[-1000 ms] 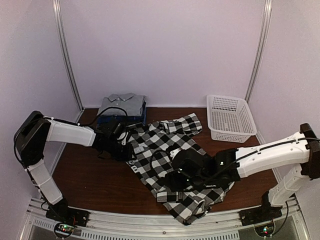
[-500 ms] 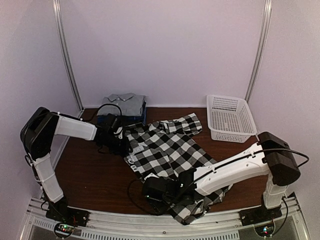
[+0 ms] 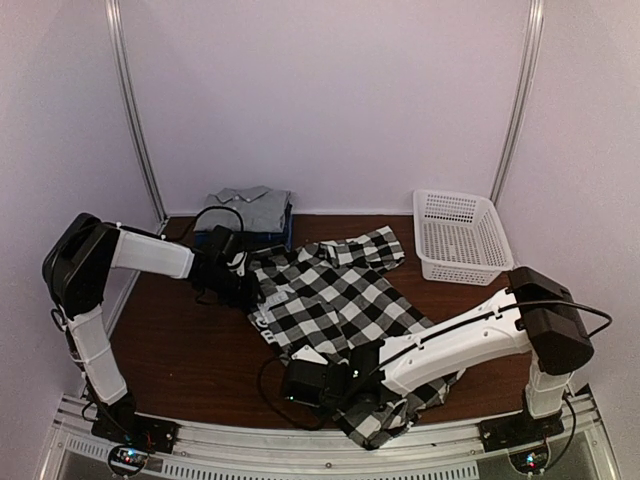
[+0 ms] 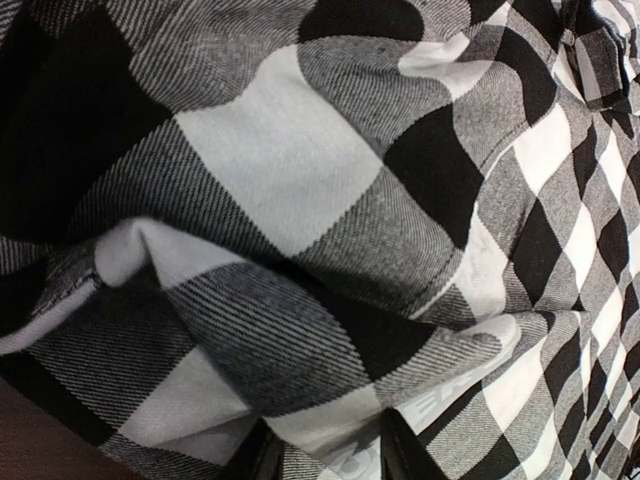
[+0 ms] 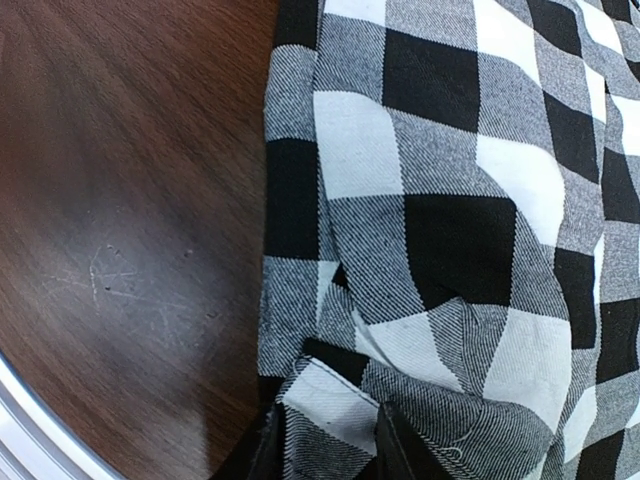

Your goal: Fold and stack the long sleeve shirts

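Dark wooden table (image 3: pixel 180 350); pale walls (image 3: pixel 330 100). White lattice basket (image 3: pixel 462 240): far right corner. Grey shirt (image 3: pixel 245 205): folded, far left, on top of a pile. Checked shirt (image 3: pixel 335 300): spread mid-table. Left gripper (image 4: pixel 330 455): part open around bunched cloth at the checked shirt's left edge. Right gripper (image 5: pixel 325 440): fingers either side of its near hem; cannot tell if gripping.

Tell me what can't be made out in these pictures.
Right gripper: fingertips cut off by right wrist view's bottom edge; grip unclear.
Checked shirt: near end hidden under right arm, top view.
Stack under grey shirt: too small, partly behind left arm, top view.
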